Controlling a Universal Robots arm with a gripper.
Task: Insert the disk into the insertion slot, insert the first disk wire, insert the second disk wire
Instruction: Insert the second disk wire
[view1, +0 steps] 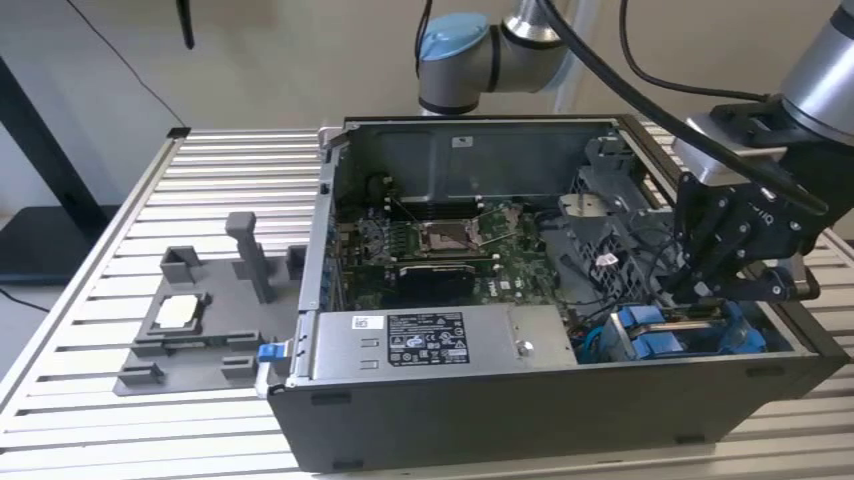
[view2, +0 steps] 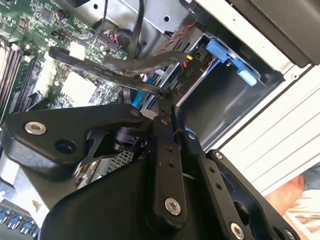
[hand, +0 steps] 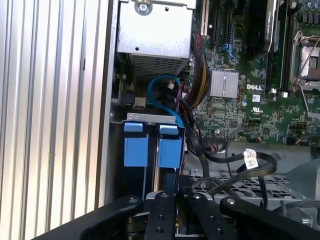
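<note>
Fingers (view2: 162, 102) of our black gripper (view1: 721, 290) are looking pinched together in the second wrist view, their tips meeting at a thin flat black cable (view2: 107, 72) beside the drive bay, though we cannot tell whether they are actually clamping it. In the exterior view we are hanging low inside the open dark computer case (view1: 534, 410), at the corner toward the exterior view's right, just above the grey drive bay with blue plastic tabs (view1: 667, 335). In the first wrist view we are seeing two bright blue carrier ends (hand: 150, 145) standing side by side in that bay, with a blue cable (hand: 160, 97) looping above them beside the silver power-supply box (hand: 155, 35). The case is sitting on the ribbed metal bench (view1: 200, 190)
</note>
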